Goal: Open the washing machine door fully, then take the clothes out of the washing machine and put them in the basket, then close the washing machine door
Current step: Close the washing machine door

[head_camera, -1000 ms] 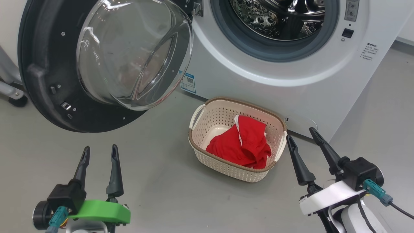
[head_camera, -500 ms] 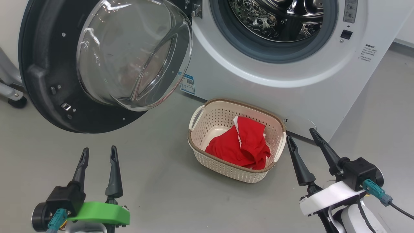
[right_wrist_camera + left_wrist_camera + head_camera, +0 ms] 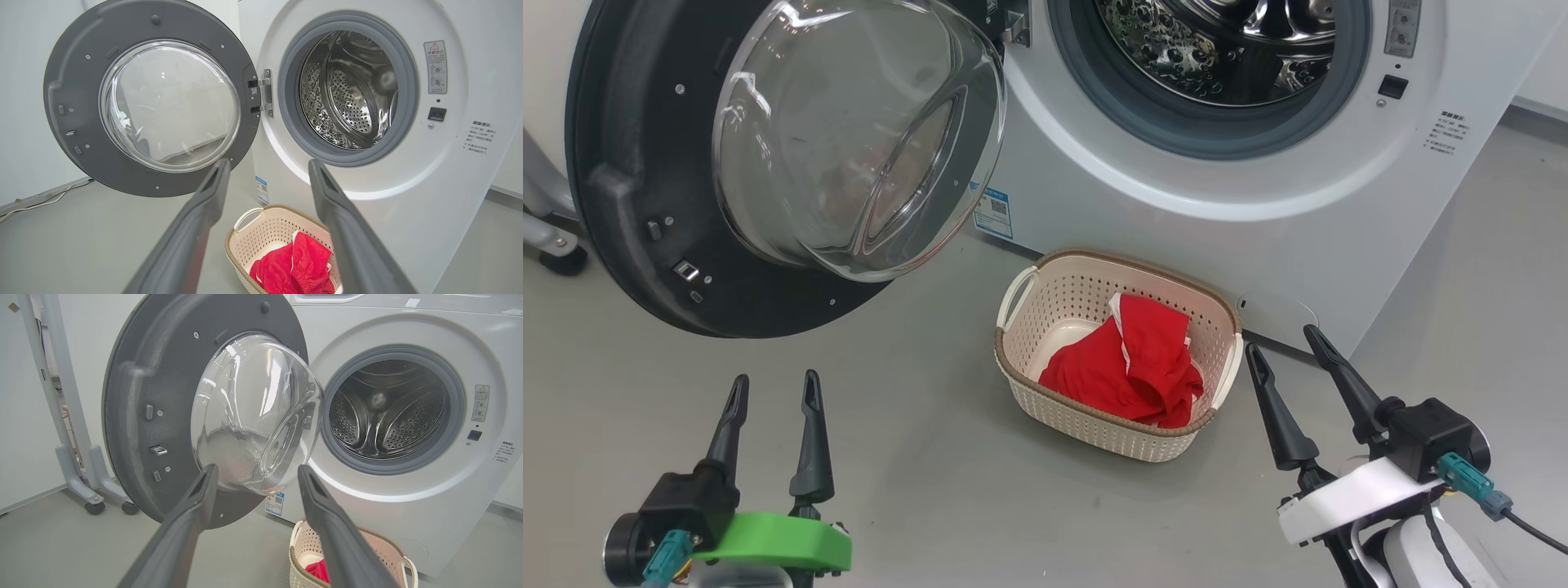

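On the grey floor (image 3: 915, 457), just before the washing machine (image 3: 1143, 229), the basket (image 3: 1086, 420) holds the clothes (image 3: 1131, 367), heaped toward its right side. At far left the washing machine door (image 3: 629, 163) stands swung wide, leaving the steel drum (image 3: 1201, 49) uncovered. The left gripper (image 3: 774, 380) hovers at near left, and the right gripper (image 3: 1281, 339) just right of the basket. Both have their fingers spread, grasping nothing.

washing machine door (image 3: 621, 204) ahead of my left gripper (image 3: 774, 377): matt dark plastic rim, glossy clear glass | drum (image 3: 1176, 49): shiny perforated steel | basket (image 3: 1094, 429) beside my right gripper (image 3: 1281, 338): matt cream plastic | clothes (image 3: 1135, 367): soft red cloth
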